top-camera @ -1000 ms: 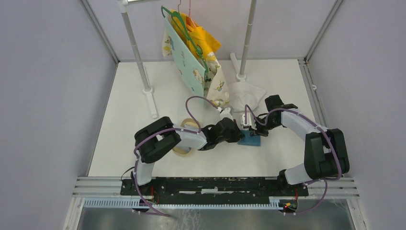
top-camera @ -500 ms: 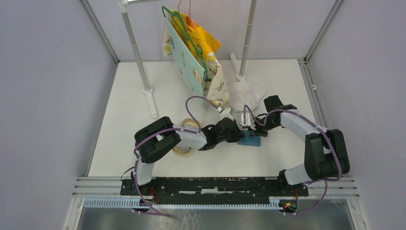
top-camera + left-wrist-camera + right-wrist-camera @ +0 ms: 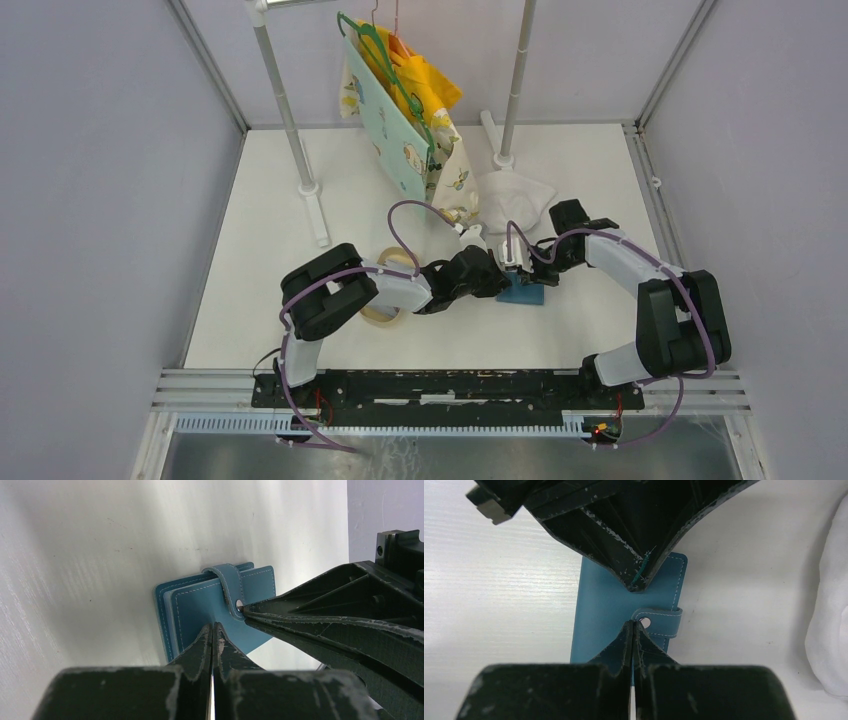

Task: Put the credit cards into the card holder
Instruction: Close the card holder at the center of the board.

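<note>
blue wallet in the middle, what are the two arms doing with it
Both arms meet over the card holder, a blue wallet lying flat on the table. The left gripper has its closed tips on the cover, and the right gripper has its closed tips at the snap strap, which looks fastened. The wallet is not yet open, and no credit cards are visible in any view.

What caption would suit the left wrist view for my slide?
Left pincer and right pincer, both shut, with tips at the closed blue wallet on the white table.
</note>
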